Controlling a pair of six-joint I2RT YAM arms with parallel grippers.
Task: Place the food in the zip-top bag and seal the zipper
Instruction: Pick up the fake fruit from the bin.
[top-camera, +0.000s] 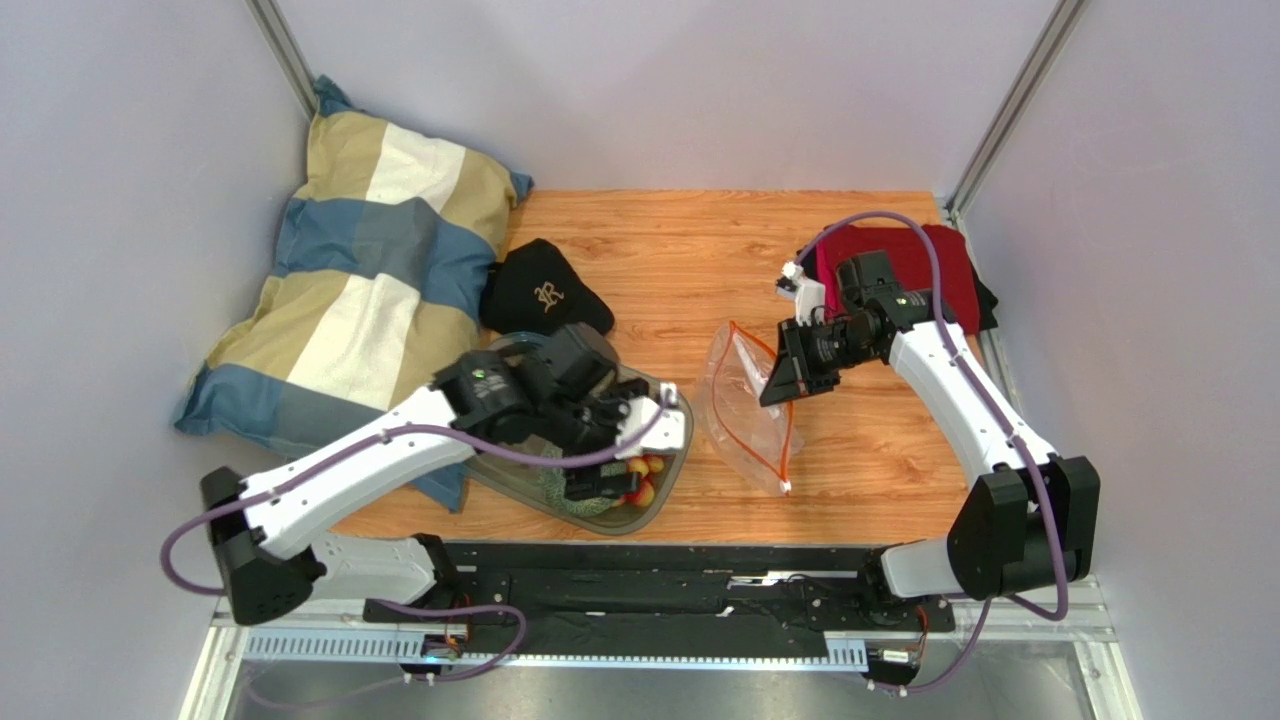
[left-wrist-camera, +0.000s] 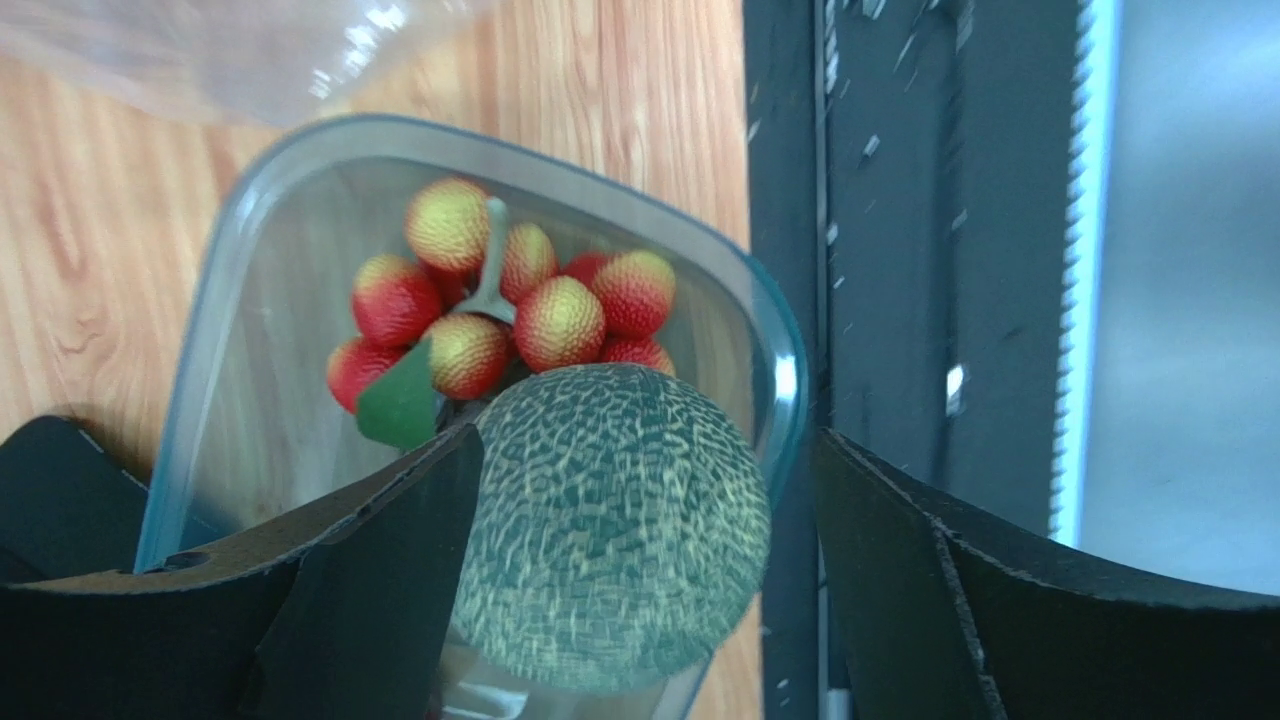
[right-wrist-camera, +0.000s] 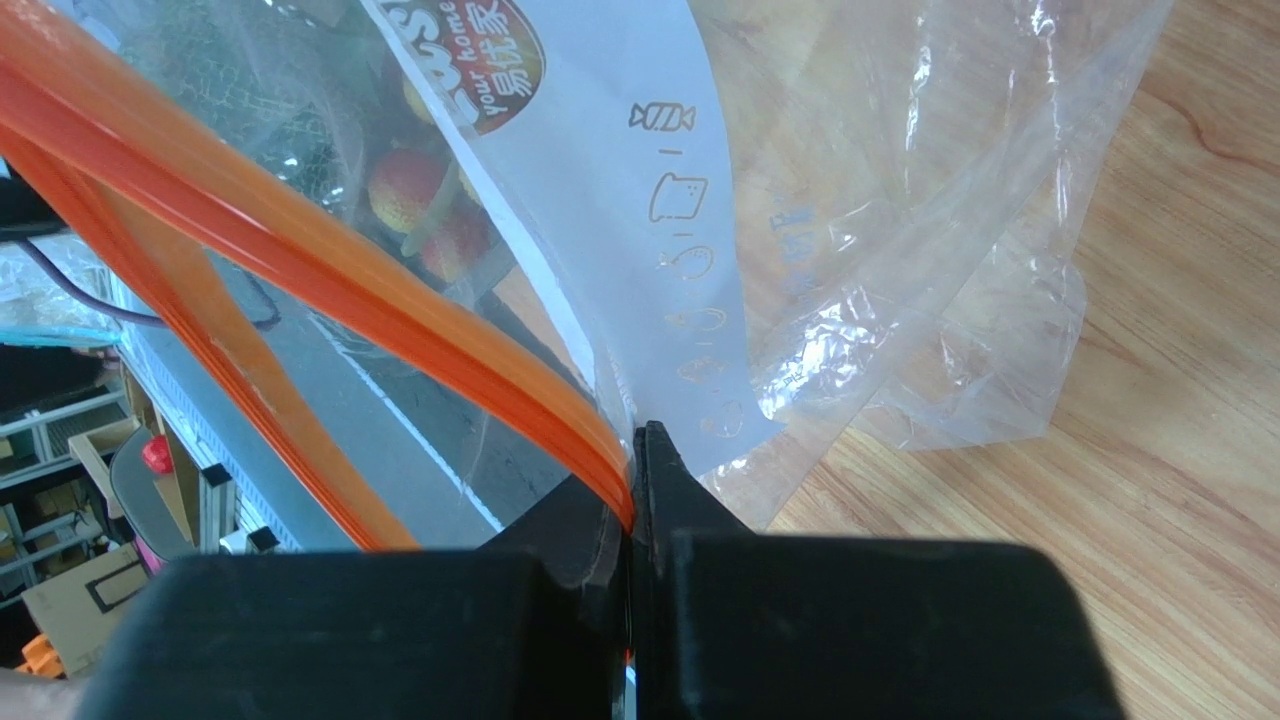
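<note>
The green netted melon (left-wrist-camera: 609, 525) lies in a clear plastic tub (left-wrist-camera: 781, 375) with the bunch of small red-and-yellow fruits (left-wrist-camera: 504, 308) just beyond it. My left gripper (left-wrist-camera: 646, 450) is open, its fingers above the tub on either side of the melon; the right finger stands apart from it. In the top view this gripper (top-camera: 613, 450) hangs over the tub (top-camera: 624, 525). The dark red fruit is hidden. My right gripper (right-wrist-camera: 631, 488) is shut on the orange-red zipper (right-wrist-camera: 301, 240) and holds the mouth of the zip-top bag (right-wrist-camera: 902, 270) up off the table (top-camera: 747, 398).
A striped pillow (top-camera: 361, 285) lies at the far left with a black cap (top-camera: 544, 288) beside it. A red cloth (top-camera: 917, 248) lies at the far right behind the right arm. The black base rail (top-camera: 646, 578) runs along the near edge.
</note>
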